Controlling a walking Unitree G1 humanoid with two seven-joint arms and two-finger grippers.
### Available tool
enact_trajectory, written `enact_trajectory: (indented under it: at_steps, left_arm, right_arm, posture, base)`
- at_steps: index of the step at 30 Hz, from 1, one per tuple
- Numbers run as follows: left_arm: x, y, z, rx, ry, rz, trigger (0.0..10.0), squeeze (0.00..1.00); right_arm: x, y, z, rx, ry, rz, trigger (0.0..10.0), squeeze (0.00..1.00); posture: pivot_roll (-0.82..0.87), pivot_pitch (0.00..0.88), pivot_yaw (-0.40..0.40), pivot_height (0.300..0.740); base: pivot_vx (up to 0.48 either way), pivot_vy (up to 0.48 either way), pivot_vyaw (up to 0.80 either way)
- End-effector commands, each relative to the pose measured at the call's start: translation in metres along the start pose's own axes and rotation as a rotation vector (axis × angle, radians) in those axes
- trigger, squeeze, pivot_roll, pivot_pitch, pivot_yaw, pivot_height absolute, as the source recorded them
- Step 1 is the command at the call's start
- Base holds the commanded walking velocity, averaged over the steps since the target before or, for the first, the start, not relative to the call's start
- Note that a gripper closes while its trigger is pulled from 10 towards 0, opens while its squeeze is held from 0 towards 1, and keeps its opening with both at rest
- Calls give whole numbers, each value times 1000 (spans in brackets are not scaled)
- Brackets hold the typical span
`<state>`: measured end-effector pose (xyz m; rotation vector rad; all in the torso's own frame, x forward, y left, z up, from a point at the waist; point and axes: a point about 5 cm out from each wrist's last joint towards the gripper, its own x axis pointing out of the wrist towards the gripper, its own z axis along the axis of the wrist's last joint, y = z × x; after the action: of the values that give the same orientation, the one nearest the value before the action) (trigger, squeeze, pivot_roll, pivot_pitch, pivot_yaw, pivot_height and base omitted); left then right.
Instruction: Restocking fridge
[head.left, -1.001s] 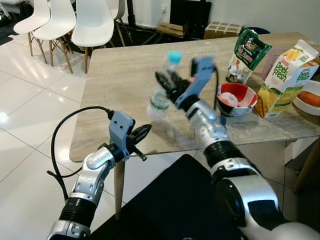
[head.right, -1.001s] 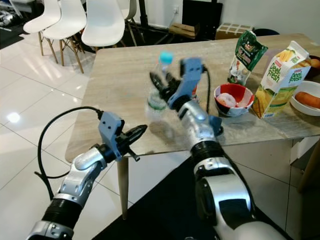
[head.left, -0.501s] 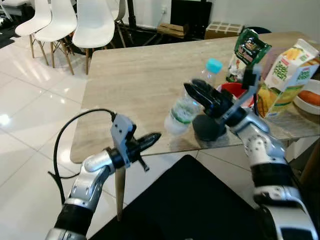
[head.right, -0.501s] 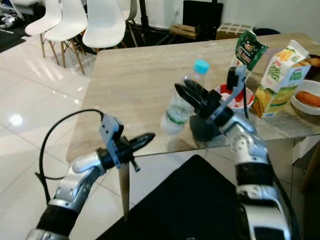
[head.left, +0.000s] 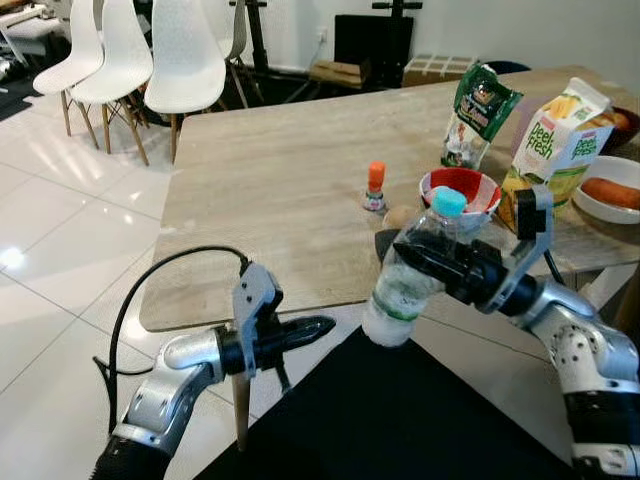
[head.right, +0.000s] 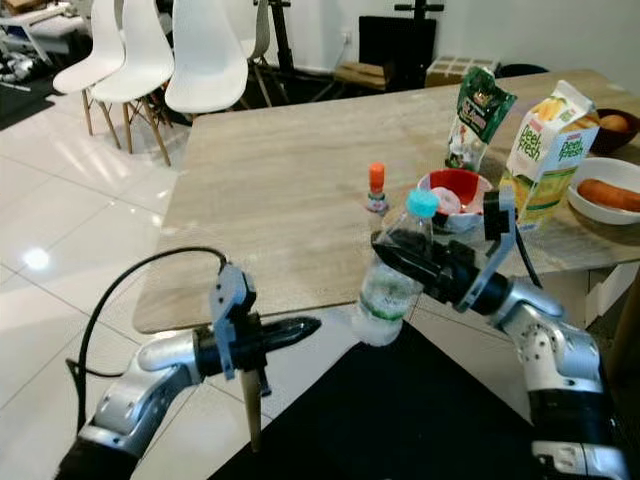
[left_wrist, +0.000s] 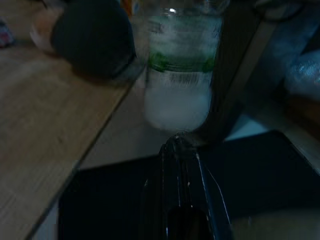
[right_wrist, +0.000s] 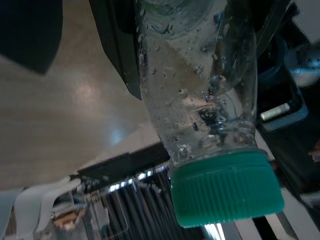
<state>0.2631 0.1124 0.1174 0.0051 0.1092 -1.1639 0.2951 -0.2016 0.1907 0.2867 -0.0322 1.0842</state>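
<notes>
A clear water bottle (head.left: 409, 270) with a teal cap and green label hangs tilted past the table's near edge, over the floor. My right gripper (head.left: 420, 262) is shut on it around its upper body; the right wrist view has the bottle (right_wrist: 200, 95) and its cap between the black fingers (right_wrist: 117, 55). My left gripper (head.left: 318, 326) is shut and empty, low and left of the bottle, pointing at it. From the left wrist, the bottle (left_wrist: 180, 70) stands just beyond that gripper (left_wrist: 181, 150).
On the wooden table (head.left: 270, 190) stand a small orange-capped bottle (head.left: 375, 187), a red bowl (head.left: 462, 187), a green pouch (head.left: 476, 115), a juice carton (head.left: 555, 145) and a white bowl holding a carrot (head.left: 610, 190). White chairs (head.left: 185, 60) stand at the far left.
My right gripper has carried the bottle back off the table, toward me and lower. The left gripper has moved slightly right. The small orange-capped bottle is now uncovered.
</notes>
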Motion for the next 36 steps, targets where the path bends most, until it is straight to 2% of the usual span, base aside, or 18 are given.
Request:
enact_trajectory:
  at_steps: [1, 3, 4, 5, 6, 7, 8, 9, 10, 11, 13, 17, 20, 21, 27, 30, 32, 36]
  left_arm:
    - [-8, 1, -16, -9, 75, 40, 10000, 0]
    - [-9, 1, -20, -19, 86, 51, 10000, 0]
    - [-11, 4, -27, -20, 118, 92, 10000, 0]
    - [-14, 7, -41, -18, 183, 154, 10000, 0]
    - [-14, 7, -41, -18, 183, 154, 10000, 0]
    - [-19, 13, -58, -21, 272, 254, 10000, 0]
    - [-19, 13, -58, -21, 272, 254, 10000, 0]
    - [-23, 16, -68, -27, 331, 302, 10000, 0]
    - [-33, 20, -88, -8, 445, 406, 10000, 0]
    - [-36, 21, -93, -5, 475, 438, 10000, 0]
    - [-42, 23, -104, -75, 493, 540, 10000, 0]
    - [-46, 20, -118, -141, 518, 621, 10000, 0]
    - [-54, 5, -149, -196, 616, 709, 10000, 0]
    - [-54, 5, -149, -196, 616, 709, 10000, 0]
    - [-75, -22, -189, -269, 709, 934, 10000, 0]
    - [-78, -27, -194, -280, 717, 957, 10000, 0]
    - [-88, -38, -202, -287, 729, 1068, 10000, 0]
    - [-91, -40, -202, -278, 717, 1101, 10000, 0]
  right_arm:
    - [4, 5, -11, -35, 82, 16, 10000, 0]
    - [4, 5, -15, -46, 116, 6, 10000, 0]
    - [3, 4, -23, -66, 171, -7, 10000, 0]
    - [1, 4, -39, -102, 290, -21, 10000, 0]
    - [1, 4, -39, -102, 290, -21, 10000, 0]
    - [-1, 3, -57, -126, 413, -26, 10000, 0]
    - [-1, 3, -57, -126, 413, -26, 10000, 0]
    - [-3, 2, -66, -149, 467, -33, 10000, 0]
    - [-3, 0, -81, -172, 548, -67, 10000, 0]
    - [-4, -1, -85, -178, 571, -79, 10000, 0]
    - [-5, -7, -100, -243, 648, -130, 10000, 0]
    - [-6, -14, -117, -287, 720, -203, 10000, 0]
    - [-10, -16, -148, -326, 802, -273, 10000, 0]
    - [-10, -16, -148, -326, 802, -273, 10000, 0]
    - [-7, -1, -192, -452, 920, -216, 10000, 0]
    - [-5, 2, -197, -461, 927, -199, 10000, 0]
    - [-4, 6, -210, -552, 949, -217, 10000, 0]
    - [-5, 6, -214, -558, 936, -274, 10000, 0]
  posture:
    - [-113, 41, 69, 740]
    - [-114, 40, 69, 740]
    - [-113, 40, 67, 740]
    - [-110, 37, 59, 740]
    - [-110, 37, 59, 740]
    - [-107, 38, 55, 740]
    - [-107, 38, 55, 740]
    - [-108, 34, 54, 740]
    - [-108, 33, 53, 740]
    - [-108, 33, 53, 740]
    - [-107, 32, 51, 740]
    - [-106, 32, 44, 740]
    - [-99, 33, 19, 740]
    - [-99, 33, 19, 740]
    - [-62, 50, -59, 740]
    - [-60, 51, -65, 740]
    - [-38, 61, -106, 740]
    - [-14, 74, -121, 740]
  base:
    - [0, 0, 0]
    - [0, 0, 0]
    - [0, 0, 0]
    - [0, 0, 0]
    - [0, 0, 0]
    - [0, 0, 0]
    - [0, 0, 0]
    - [0, 0, 0]
    - [0, 0, 0]
    - [0, 0, 0]
    - [0, 0, 0]
    - [0, 0, 0]
    - [0, 0, 0]
    - [0, 0, 0]
    - [0, 0, 0]
    - [0, 0, 0]
    - [0, 0, 0]
    - [0, 0, 0]
